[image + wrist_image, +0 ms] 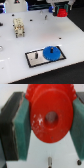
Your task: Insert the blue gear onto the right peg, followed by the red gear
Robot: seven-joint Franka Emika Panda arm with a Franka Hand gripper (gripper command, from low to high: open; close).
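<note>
Clamped between the gripper's [46, 118] teal pads [21, 126], the red gear [50, 116] fills the wrist view, held at the far edge of the white table [20, 55]. On the black-framed grey plate [34, 58] the blue gear [51, 53] sits at the right peg's place; the left peg [35, 56] stands bare.

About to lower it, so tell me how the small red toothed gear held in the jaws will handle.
The small red toothed gear looks like rigid moulded plastic, so probably stiff and light. Its glossy face suggests some slipperiness, though the teal pads pressing its rim likely grip well. Being round, it might roll if dropped on edge.
</note>
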